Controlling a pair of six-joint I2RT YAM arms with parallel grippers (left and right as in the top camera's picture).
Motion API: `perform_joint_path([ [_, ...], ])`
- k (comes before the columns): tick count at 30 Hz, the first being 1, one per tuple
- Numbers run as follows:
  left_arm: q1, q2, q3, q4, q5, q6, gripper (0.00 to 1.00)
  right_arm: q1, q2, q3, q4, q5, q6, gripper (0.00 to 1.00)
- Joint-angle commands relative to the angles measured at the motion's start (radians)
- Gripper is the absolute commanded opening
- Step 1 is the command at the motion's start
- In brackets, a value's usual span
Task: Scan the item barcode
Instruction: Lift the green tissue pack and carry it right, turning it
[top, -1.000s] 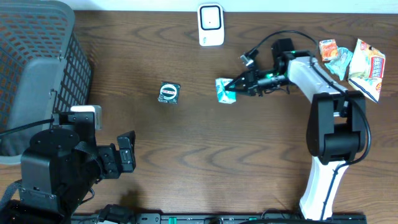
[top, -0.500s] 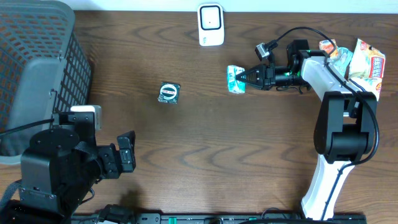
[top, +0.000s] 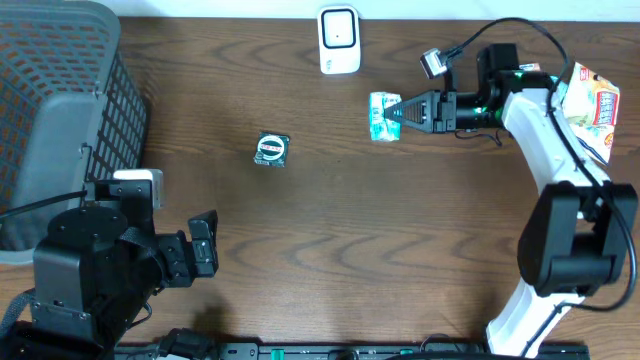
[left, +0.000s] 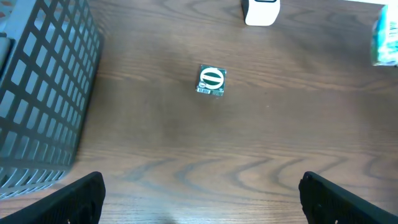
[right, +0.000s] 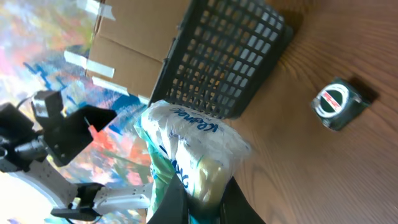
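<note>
Right claw (top: 399, 108) is clamped on the pack (top: 380, 116) by its edge, near the scanner (top: 339, 40). It's a thin pinch, so the pack might twist or slip and hide the barcode. Left claw (left: 206, 200) gapes wide, empty.

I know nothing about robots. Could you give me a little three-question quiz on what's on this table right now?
1. True or false: the right jaws are shut on the tissue pack.
2. Seen from overhead, which is nearest the white scanner? A) the mesh basket B) the tissue pack C) the snack bags
3. Fill in: the left jaws stand ____, holding nothing.
Key: 1 true; 2 B; 3 open.
</note>
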Motion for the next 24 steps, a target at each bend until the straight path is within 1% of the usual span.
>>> perform_joint_path([
  [1, 0.003, -0.001, 0.009, -0.001, -0.002, -0.012, 0.98, 0.019, -0.063, 0.002, -0.011, -0.035, -0.038, 0.01],
  [6, 0.003, -0.001, 0.009, -0.001, -0.002, -0.012, 0.98, 0.027, -0.086, 0.002, -0.02, -0.034, -0.043, 0.01],
  [24, 0.003, -0.001, 0.009, -0.001, -0.002, -0.012, 0.97, 0.068, -0.086, 0.002, -0.016, -0.023, -0.046, 0.01],
])
